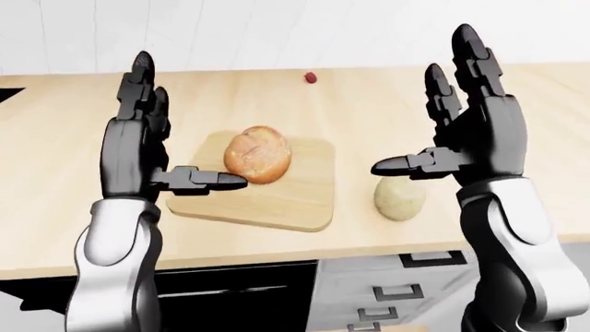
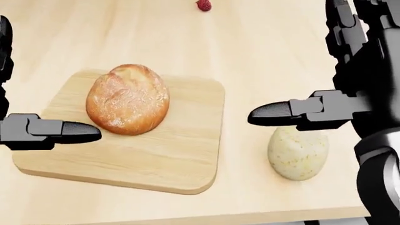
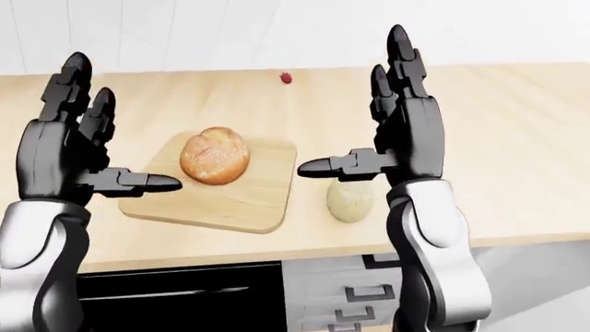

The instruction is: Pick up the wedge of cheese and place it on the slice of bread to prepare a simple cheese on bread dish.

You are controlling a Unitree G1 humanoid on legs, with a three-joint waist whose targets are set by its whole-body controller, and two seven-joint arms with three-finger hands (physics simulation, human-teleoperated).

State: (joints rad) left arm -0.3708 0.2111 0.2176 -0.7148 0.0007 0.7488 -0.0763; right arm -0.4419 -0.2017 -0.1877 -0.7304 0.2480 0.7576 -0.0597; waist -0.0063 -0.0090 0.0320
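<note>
Golden-brown bread (image 2: 128,99), pale speckled cheese (image 2: 298,152), light wood cutting board (image 2: 181,159), red berry (image 2: 204,5)
</note>
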